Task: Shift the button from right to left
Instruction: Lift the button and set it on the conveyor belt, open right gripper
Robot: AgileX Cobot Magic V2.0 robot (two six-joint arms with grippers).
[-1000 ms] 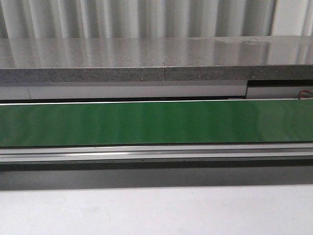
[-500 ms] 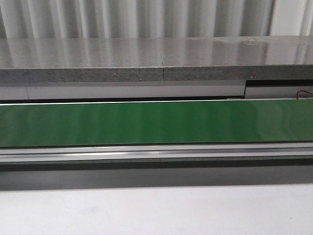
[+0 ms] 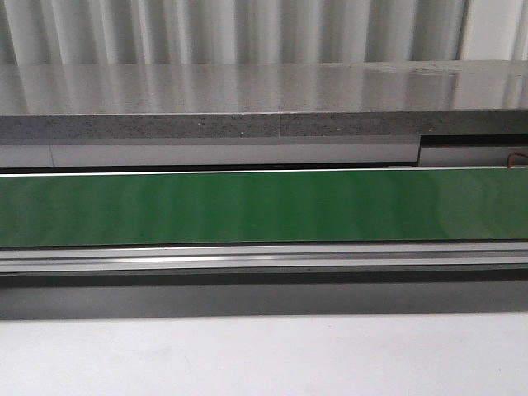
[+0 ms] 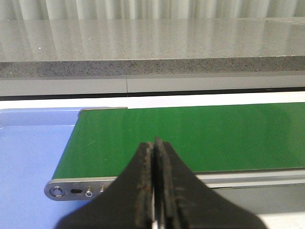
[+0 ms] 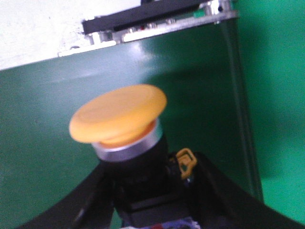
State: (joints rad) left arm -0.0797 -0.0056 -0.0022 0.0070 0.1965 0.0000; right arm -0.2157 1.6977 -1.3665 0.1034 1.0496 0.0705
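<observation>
The button (image 5: 119,119) shows only in the right wrist view: a round yellow-orange cap, a silver ring and a black collar. My right gripper (image 5: 147,191) is shut on its black body, over the green belt (image 5: 47,157). A small tan latch sticks out beside the collar. The blue contact block is mostly hidden between the fingers. My left gripper (image 4: 155,143) is shut and empty, hovering at the near edge of the green belt (image 4: 200,133) near its left end. The front view shows the belt (image 3: 264,206) with no gripper and no button on it.
A blue surface (image 4: 28,152) lies past the belt's left end. The belt's metal frame end (image 4: 71,191) has bolts. A grey stone ledge (image 3: 264,99) runs behind the belt. A white table surface (image 3: 264,355) lies in front. A black bracket (image 5: 143,19) sits at the belt end.
The front view has shifted very slightly sideways. Nothing has appeared on the belt there.
</observation>
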